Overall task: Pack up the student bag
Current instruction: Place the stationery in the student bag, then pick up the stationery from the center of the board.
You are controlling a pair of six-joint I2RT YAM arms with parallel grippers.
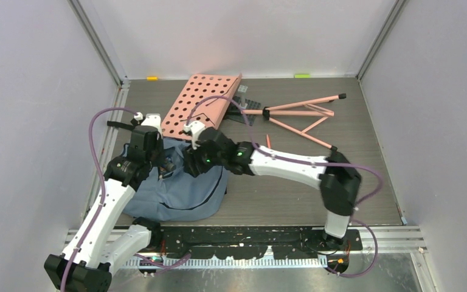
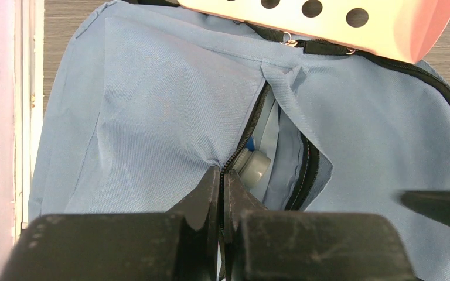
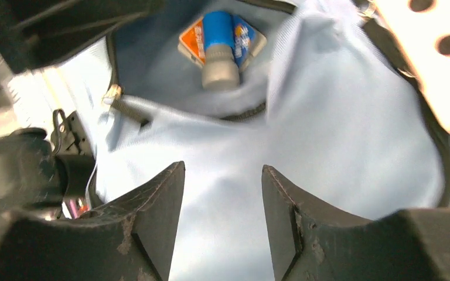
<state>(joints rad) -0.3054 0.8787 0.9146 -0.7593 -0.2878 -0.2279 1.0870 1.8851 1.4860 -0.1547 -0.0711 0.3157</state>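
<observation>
The student bag (image 1: 182, 194) is a soft blue-grey backpack lying at the near left of the table. Its black-trimmed zipper opening gapes. My left gripper (image 2: 221, 174) is shut on the bag's zipper edge, pinching the fabric. In the top view the left gripper (image 1: 165, 163) sits on the bag's upper left. My right gripper (image 3: 222, 170) is open and empty, over the bag's fabric just outside the opening. Inside the bag lies a blue bottle with a grey cap (image 3: 220, 52). It also shows in the left wrist view (image 2: 252, 167).
A pink perforated board (image 1: 202, 103) leans over the bag's far edge; it also shows in the left wrist view (image 2: 328, 20). A pink folding stand (image 1: 301, 115) lies at the back right. A pink pencil (image 1: 268, 141) lies beside my right arm.
</observation>
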